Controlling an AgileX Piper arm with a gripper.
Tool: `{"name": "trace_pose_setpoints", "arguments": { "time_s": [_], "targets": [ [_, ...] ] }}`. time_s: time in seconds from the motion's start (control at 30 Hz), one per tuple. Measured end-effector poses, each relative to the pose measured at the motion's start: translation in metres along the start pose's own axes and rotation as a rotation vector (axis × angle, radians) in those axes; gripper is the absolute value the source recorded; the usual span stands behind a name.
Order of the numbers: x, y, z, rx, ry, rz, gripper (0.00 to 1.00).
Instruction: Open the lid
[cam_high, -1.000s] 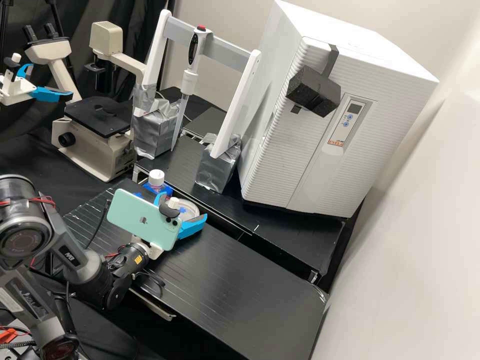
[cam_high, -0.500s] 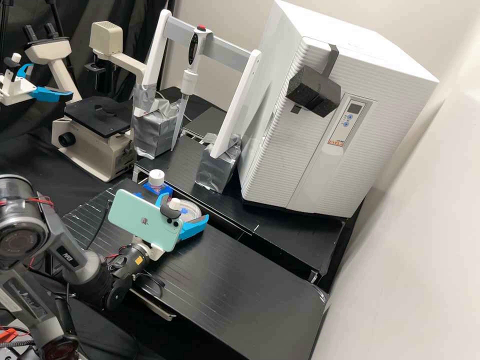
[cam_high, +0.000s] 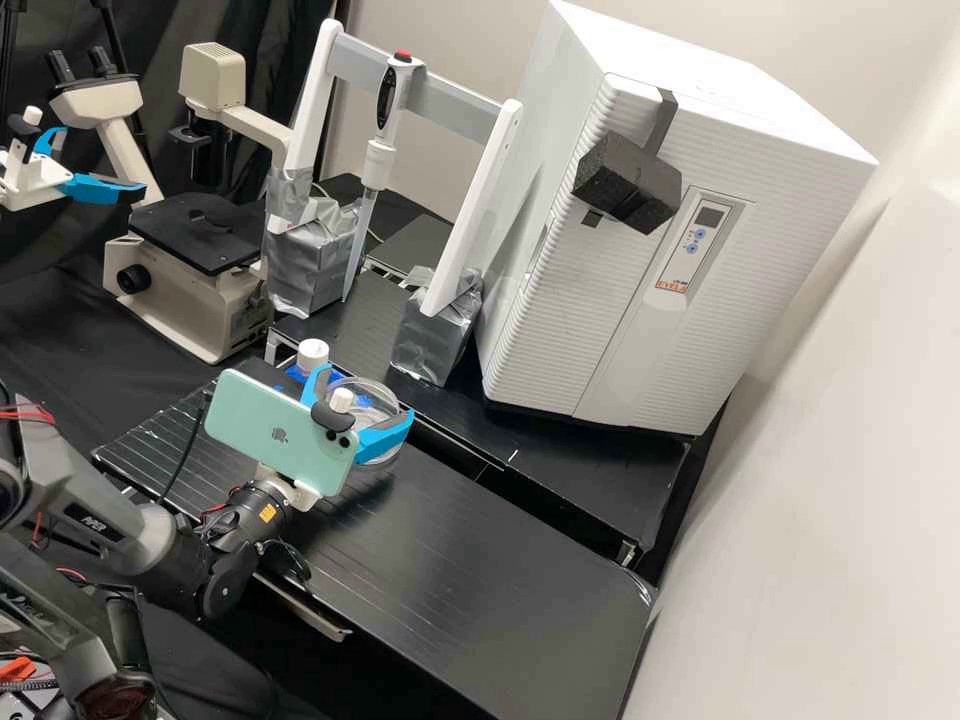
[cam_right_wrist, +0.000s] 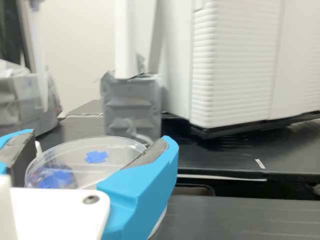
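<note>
The phone (cam_high: 262, 425) hides part of the pincer (cam_high: 363, 393), which partly covers the clear lid (cam_right_wrist: 120, 155).

From where I stand, clock centred on the clear round plastic lid (cam_high: 378, 392), 12 pointing away: lid sits between the fingers of the white gripper with two bright blue fingers (cam_high: 367, 393), above the clear round plastic dish (cam_high: 386, 462). White-capped plastic bottle (cam_high: 312, 356) near, 11 o'clock. Beige metal microscope (cam_high: 185, 290) 10 o'clock, well apart. White slender plastic pipette (cam_high: 381, 160) 12 o'clock, between the rack's uprights. Big white boxy cabinet (cam_high: 640, 330) 2 o'clock, on the black flat raised shelf (cam_high: 570, 470). Black flat lower bench (cam_high: 480, 590) runs toward 4.
</note>
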Motion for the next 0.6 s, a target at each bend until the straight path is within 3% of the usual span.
{"name": "trace_pose_setpoints", "arguments": {
  "time_s": [0.27,0.6],
  "targets": [
    [0.003,0.022,0.009,0.021,-0.047,0.096,0.0],
    [0.01,0.037,0.041,0.072,-0.172,0.129,0.0]
  ]
}}
